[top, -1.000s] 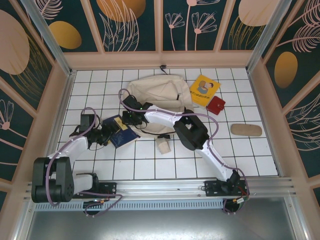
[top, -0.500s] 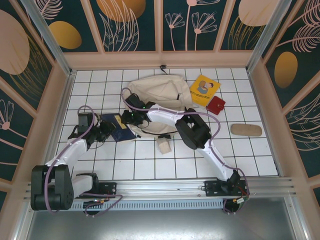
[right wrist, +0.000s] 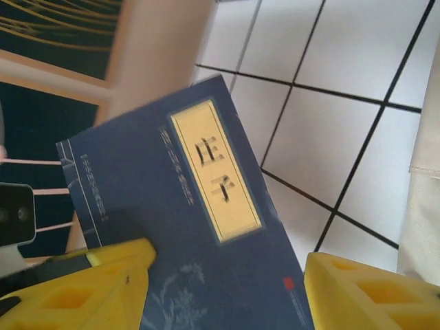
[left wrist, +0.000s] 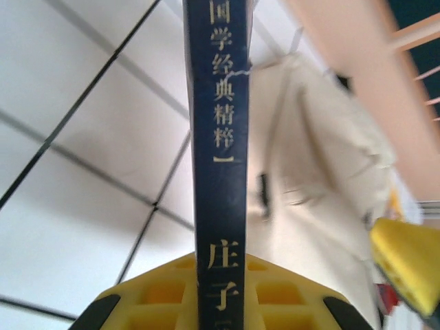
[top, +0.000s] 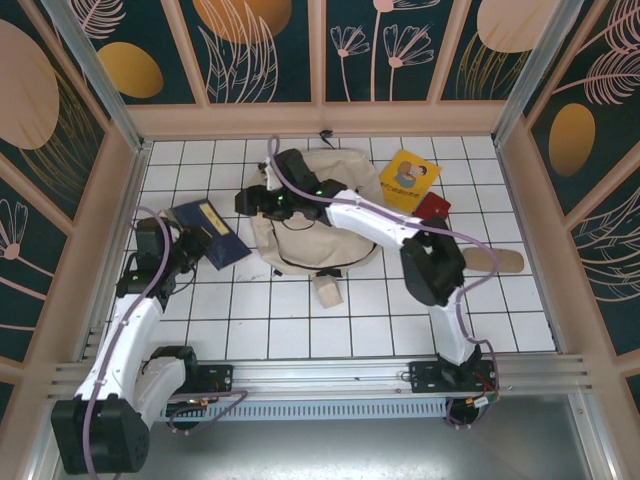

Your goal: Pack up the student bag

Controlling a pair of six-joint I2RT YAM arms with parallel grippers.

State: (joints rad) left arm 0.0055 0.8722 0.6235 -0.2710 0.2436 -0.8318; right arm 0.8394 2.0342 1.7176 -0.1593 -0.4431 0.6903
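Observation:
The student bag lies flat at the back middle of the tiled table, a beige soft pack that also shows blurred in the left wrist view. A dark blue book with a cream title label hangs tilted above the tiles left of the bag. My left gripper is shut on it, its spine standing between the yellow jaws. My right gripper hovers at the bag's left edge, open. In its wrist view the book's cover sits beyond the wide-apart fingers, apart from them.
A yellow picture book and a red wallet lie right of the bag. A beige pouch rests near the right wall. A small beige block sits in front of the bag. Wooden walls ring the table.
My left gripper shut on the blue book and carried it up and to the left, away from the bag. My right gripper opened and moved back along the bag's left edge.

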